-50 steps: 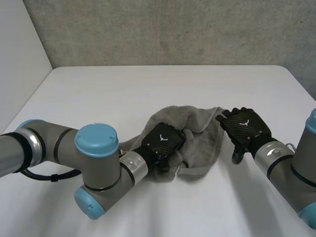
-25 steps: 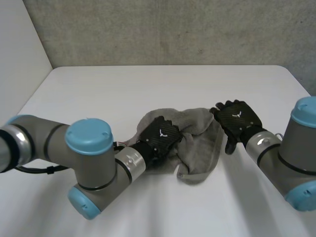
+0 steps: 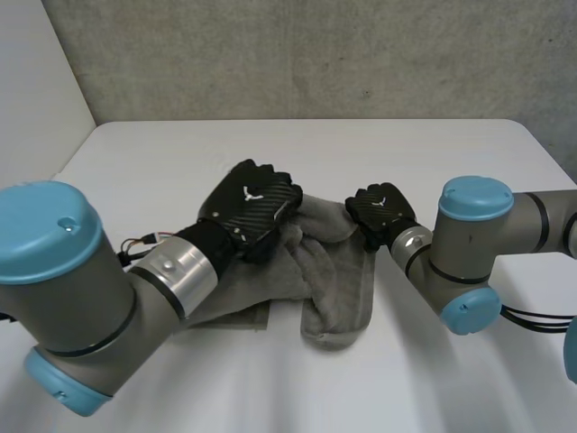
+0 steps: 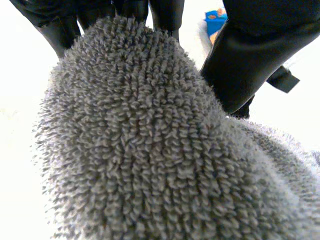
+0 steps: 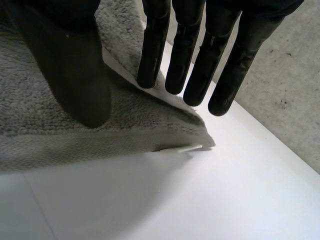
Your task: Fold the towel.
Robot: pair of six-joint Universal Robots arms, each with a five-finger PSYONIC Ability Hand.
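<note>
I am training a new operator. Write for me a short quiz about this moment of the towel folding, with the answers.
1. True or false: the towel lies flat and fully spread on the table.
2. What does the left hand grip? A) a bunch of towel B) a cup C) nothing
3. Fill the gap: in the head view, the right hand is at the towel's ___ end (near or far from the robot).
Key: 1 false, it is crumpled; 2 A; 3 far.

towel (image 3: 335, 293) on table (image 3: 162, 153), around its middle
</note>
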